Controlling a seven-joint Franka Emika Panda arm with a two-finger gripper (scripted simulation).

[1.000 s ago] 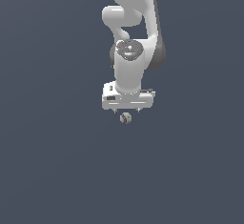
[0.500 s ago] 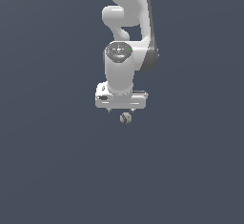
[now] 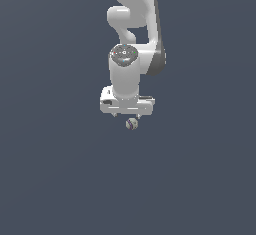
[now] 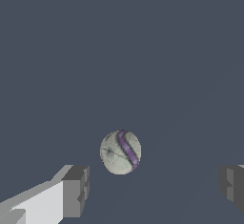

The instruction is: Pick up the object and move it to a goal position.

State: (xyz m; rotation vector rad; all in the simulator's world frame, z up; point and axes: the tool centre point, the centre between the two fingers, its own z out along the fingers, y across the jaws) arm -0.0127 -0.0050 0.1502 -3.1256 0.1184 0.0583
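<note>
The ball (image 4: 120, 152), off-white with a purple curved stripe, rests on the dark surface (image 3: 55, 179), just in front of the white pincer (image 3: 127, 115) in the exterior view and clear of both fingers (image 4: 76, 191). The jaws stand wide apart, holding nothing. The risk is in the descent: being round, the ball would likely roll away if one pad touched it first, or squirt out if the jaws closed off-centre. No goal marker shows in either view.
</note>
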